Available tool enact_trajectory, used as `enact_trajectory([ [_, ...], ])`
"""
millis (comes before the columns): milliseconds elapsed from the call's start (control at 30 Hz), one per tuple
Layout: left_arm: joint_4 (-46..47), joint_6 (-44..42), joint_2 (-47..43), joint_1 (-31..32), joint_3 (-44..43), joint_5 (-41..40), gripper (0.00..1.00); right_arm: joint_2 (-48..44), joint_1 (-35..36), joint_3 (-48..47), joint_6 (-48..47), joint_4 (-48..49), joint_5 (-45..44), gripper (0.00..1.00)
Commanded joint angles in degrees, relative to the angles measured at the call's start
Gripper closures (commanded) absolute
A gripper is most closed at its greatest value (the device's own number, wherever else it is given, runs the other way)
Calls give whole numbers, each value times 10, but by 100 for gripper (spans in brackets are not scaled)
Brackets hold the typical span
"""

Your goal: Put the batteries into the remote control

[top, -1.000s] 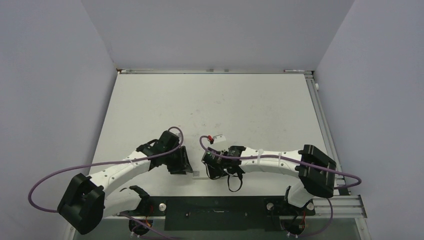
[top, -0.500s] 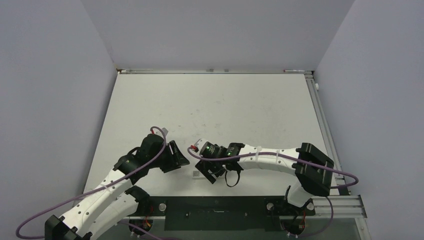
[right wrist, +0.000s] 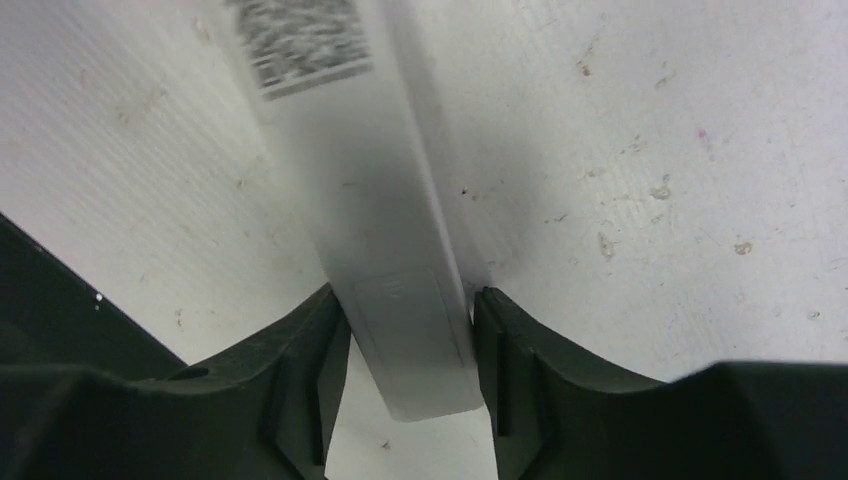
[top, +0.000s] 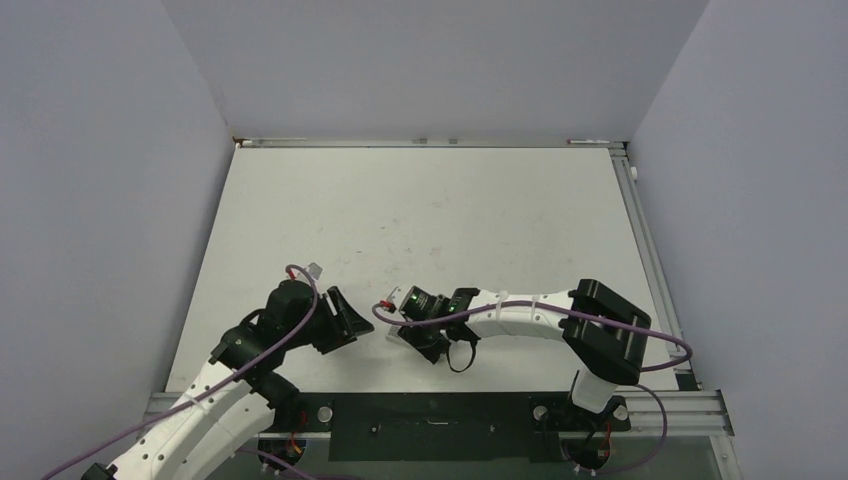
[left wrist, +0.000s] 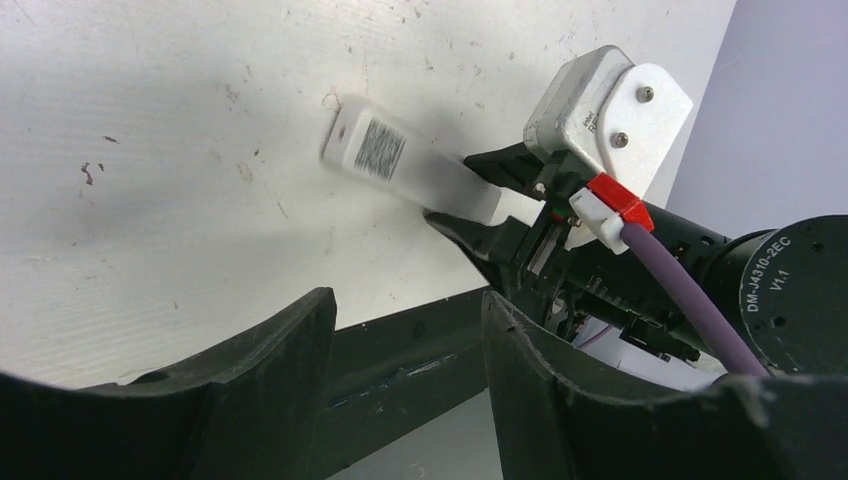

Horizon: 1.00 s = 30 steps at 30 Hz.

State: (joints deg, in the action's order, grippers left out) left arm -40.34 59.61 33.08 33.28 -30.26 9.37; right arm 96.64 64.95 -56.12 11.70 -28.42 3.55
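The remote control (right wrist: 385,250) is a slim white bar with a barcode label on its upper face. My right gripper (right wrist: 408,300) is shut on its near end, one black finger pressing each long side. In the left wrist view the remote control (left wrist: 400,165) sticks out leftward from the right gripper's fingers (left wrist: 470,225), low over the white table (left wrist: 150,150). My left gripper (left wrist: 408,305) is open and holds nothing, a short way left of the remote. From above, the left gripper (top: 350,318) and the right gripper (top: 402,336) face each other near the table's front edge. The batteries are out of view.
The black mounting rail (top: 430,415) runs along the near edge just behind both grippers. Grey walls close the table in on the left, back and right. A purple cable (top: 520,318) loops along the right arm.
The left arm rose, and its jaws widened. The right gripper came down, then closed on the remote control.
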Motion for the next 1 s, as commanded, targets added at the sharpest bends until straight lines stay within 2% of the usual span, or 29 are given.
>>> enact_trajectory([
  [0, 2, 46, -21, -2, 13, 10, 48, -6, 3, 19, 17, 0, 21, 75],
  [33, 10, 52, -26, -2, 17, 15, 47, -9, 3, 20, 25, -1, 21, 88],
  [67, 25, 58, -30, -2, 25, 22, 48, -17, 3, 21, 35, -3, 17, 91],
  [233, 141, 92, -32, -2, 62, 94, 47, -121, -5, 41, 113, 26, 27, 91],
  [433, 376, 165, -14, -3, 124, 162, 39, -276, -52, 87, 268, 116, 105, 92],
  [567, 525, 197, 21, -4, 147, 181, 34, -343, -88, 126, 350, 189, 168, 92],
  [800, 780, 247, 86, -6, 165, 197, 31, -363, -110, 130, 404, 261, 240, 91],
  [967, 835, 249, 110, -7, 152, 207, 29, -354, -110, 131, 437, 329, 275, 92],
])
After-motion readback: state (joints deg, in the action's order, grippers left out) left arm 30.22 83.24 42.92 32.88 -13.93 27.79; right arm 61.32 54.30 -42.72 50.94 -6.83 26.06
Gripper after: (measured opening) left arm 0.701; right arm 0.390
